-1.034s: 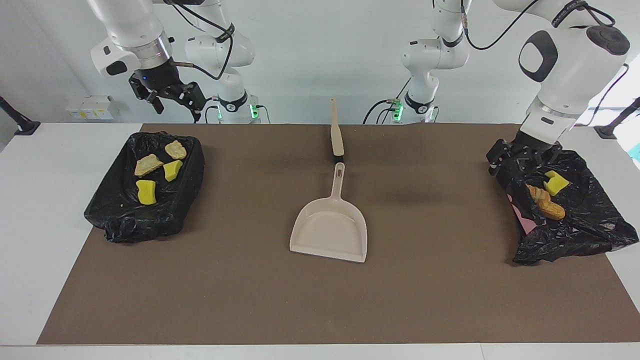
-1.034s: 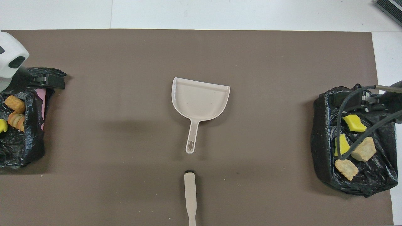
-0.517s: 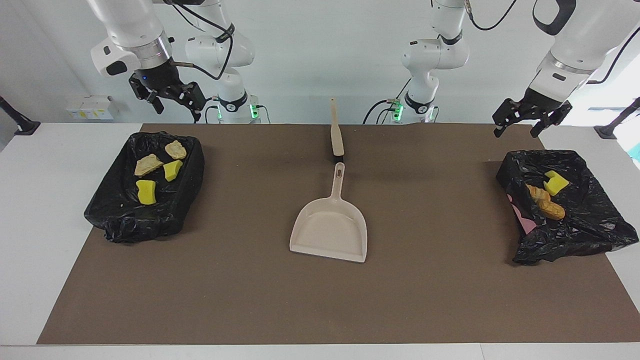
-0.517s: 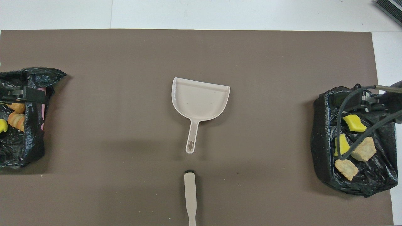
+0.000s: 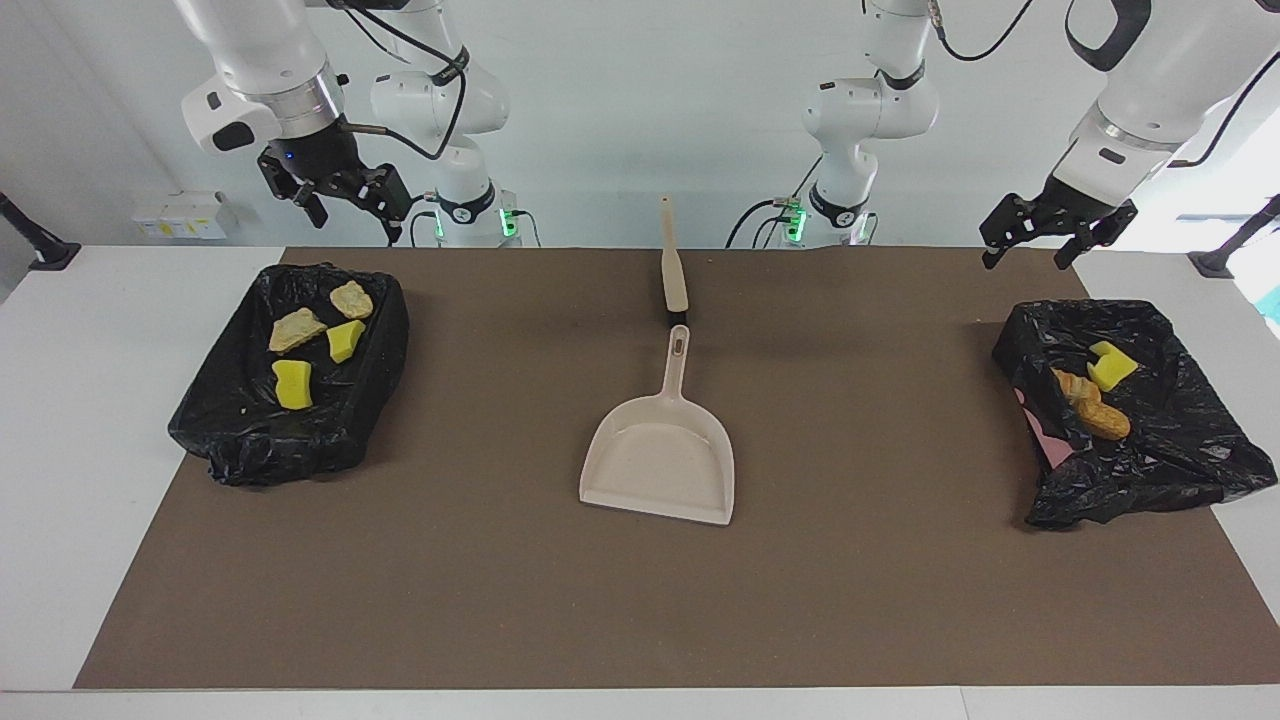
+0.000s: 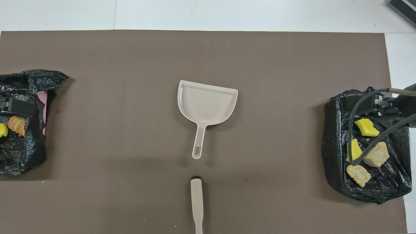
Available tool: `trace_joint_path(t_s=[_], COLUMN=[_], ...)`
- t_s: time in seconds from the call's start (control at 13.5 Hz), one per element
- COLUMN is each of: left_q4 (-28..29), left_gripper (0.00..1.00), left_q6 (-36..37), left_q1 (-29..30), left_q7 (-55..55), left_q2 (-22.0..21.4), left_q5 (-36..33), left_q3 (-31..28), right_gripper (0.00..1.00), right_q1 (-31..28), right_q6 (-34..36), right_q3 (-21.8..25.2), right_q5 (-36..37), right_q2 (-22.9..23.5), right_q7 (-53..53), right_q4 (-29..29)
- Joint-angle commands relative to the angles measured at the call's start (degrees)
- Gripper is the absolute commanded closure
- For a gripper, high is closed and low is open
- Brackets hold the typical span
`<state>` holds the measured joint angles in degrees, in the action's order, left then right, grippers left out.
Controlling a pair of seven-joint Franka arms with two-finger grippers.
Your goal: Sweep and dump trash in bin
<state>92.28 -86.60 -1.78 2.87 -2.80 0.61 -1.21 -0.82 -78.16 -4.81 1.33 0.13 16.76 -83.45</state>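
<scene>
Brown mat (image 5: 850,560); trash (image 5: 310,345) binned; left tool (image 5: 1040,232), right tool (image 5: 335,195) raised, spread, empty.

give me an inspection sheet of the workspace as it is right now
Surface: brown mat on a white table.
Job's things: four trash pieces in the bag-lined bin at the right arm's end; trash in the other bin; dustpan and brush mid-mat.
Clutter: nothing seen.
Grippers: left gripper open, empty, raised by its bin; right gripper raised by its bin.
Cables: on both arms, off the mat.
Surroundings: white wall.
</scene>
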Motion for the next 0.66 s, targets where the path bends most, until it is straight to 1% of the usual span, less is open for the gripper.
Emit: trace_joint_path(t_s=[0.0, 0.59], left_q4=[-3.4, -3.1], left_gripper=[0.00, 0.00], left_q6=[3.3, 2.3], left_q1=[0.1, -0.2], left_q7=[0.6, 0.6], left_q2=[1.1, 0.9], left_q5=[-1.1, -1.0], left_q3=[0.2, 0.2], right_gripper=[0.00, 0.00], right_q1=[-0.4, -0.4], right_q6=[-0.5, -0.5], right_q3=[0.2, 0.2], right_q5=[-1.1, -1.1], right_q2=[-1.2, -1.2], right_q7=[-0.9, -0.9], right_q4=[-1.5, -1.5])
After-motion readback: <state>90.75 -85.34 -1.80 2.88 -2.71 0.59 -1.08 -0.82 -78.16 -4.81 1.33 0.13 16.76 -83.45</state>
